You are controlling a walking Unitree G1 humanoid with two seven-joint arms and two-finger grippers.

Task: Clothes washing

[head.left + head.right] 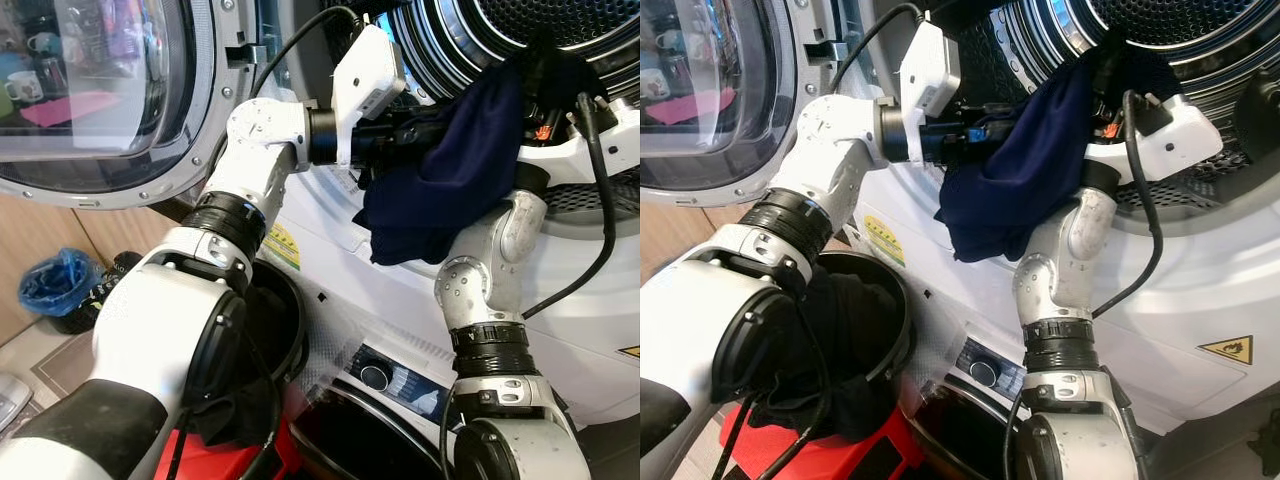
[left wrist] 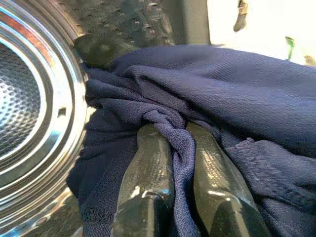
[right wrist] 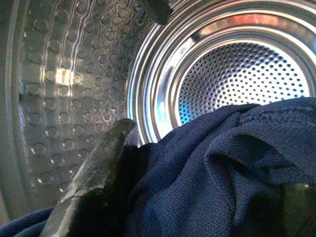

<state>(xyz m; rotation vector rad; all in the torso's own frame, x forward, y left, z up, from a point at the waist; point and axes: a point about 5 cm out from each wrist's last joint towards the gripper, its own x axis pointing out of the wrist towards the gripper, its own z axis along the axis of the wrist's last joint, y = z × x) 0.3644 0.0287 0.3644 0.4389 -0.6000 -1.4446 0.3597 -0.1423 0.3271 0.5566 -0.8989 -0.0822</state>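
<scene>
Left gripper (image 2: 170, 163) is pinched tight on the navy shirt (image 1: 450, 170); it hangs over the drum (image 3: 237, 74) rim, drum just beyond. Right gripper's (image 3: 197, 187) grip, can't tell.

Dark navy knitted cloth garment (image 1: 450, 170) — plain, no print. Shiny silver steel drum (image 3: 237, 74), dotted all over with small holes. White washing machine front (image 1: 1200, 290) with a yellow triangular warning sticker (image 1: 1227, 349). Glossy black gripper fingers (image 2: 148, 173). Black round laundry basket (image 1: 865, 340) on a red plastic base (image 1: 840, 455) — blue plastic bag (image 1: 55, 280) beside.
</scene>
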